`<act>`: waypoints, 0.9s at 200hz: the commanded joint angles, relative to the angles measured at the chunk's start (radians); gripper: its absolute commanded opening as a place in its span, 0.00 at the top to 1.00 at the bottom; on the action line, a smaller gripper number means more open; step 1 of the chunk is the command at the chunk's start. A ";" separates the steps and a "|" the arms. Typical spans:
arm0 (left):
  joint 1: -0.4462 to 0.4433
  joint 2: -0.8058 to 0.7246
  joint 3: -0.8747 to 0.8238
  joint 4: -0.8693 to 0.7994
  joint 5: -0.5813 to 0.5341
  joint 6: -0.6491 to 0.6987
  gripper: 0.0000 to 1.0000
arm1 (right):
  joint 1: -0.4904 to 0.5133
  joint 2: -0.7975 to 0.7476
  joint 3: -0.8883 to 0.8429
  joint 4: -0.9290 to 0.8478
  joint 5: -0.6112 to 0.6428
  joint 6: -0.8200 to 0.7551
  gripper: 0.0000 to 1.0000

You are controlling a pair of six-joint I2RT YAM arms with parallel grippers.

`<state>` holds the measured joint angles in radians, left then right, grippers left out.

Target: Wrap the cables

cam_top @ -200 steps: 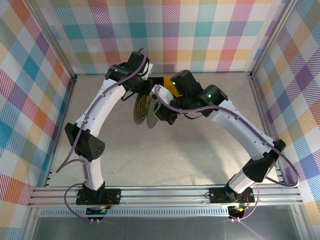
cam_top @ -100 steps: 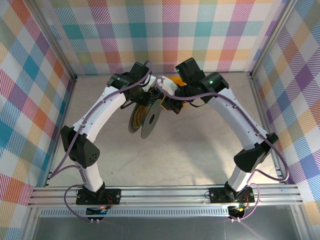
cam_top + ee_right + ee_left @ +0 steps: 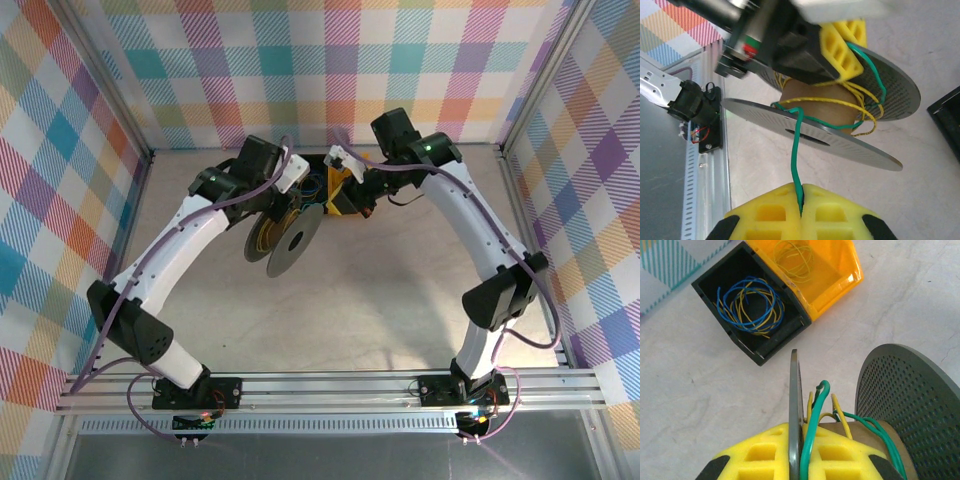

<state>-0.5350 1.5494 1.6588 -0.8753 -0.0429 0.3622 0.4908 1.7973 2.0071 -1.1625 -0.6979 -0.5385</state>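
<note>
Mid-winding. Left gripper (image 3: 796, 447) clamped spool (image 3: 826, 101) flange. Right gripper (image 3: 801, 207) pinched teal-green cable (image 3: 795, 155), run taut to core. Next lap likely needed right arm circling spool under tension.

A robotics lab test cell: plaid backdrop walls (image 3: 90, 90), aluminium frame rail (image 3: 330, 384), grey tabletop (image 3: 380, 300).

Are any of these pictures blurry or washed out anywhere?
Top view: evenly lit, the spool sharp. Left wrist view: black bin crisp, the yellow pads of the left hand near the lens slightly soft. Right wrist view: green cable crisp; the white arm part at the top edge washed out and blurred.
</note>
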 commanded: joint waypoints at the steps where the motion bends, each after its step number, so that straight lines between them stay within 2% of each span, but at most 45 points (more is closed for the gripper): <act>1: -0.012 -0.111 -0.069 0.007 -0.025 0.181 1.00 | -0.056 0.011 -0.016 0.027 -0.089 -0.015 1.00; 36: -0.072 -0.251 -0.196 0.154 -0.075 0.304 1.00 | -0.075 0.054 -0.025 0.045 -0.135 0.001 1.00; 55: -0.110 -0.283 -0.224 0.180 -0.087 0.345 1.00 | -0.083 0.077 -0.024 0.062 -0.157 0.013 1.00; 136: -0.326 -0.324 -0.204 0.226 -0.174 0.432 1.00 | -0.122 0.204 -0.003 0.038 -0.252 -0.008 1.00; 180: -0.381 -0.305 -0.155 0.244 -0.252 0.467 1.00 | -0.141 0.230 -0.077 0.108 -0.256 0.020 1.00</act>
<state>-0.8696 1.2873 1.4330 -0.6464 -0.2832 0.7803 0.4084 2.0006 1.9678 -1.1645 -1.0023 -0.5320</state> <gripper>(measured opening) 0.111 0.050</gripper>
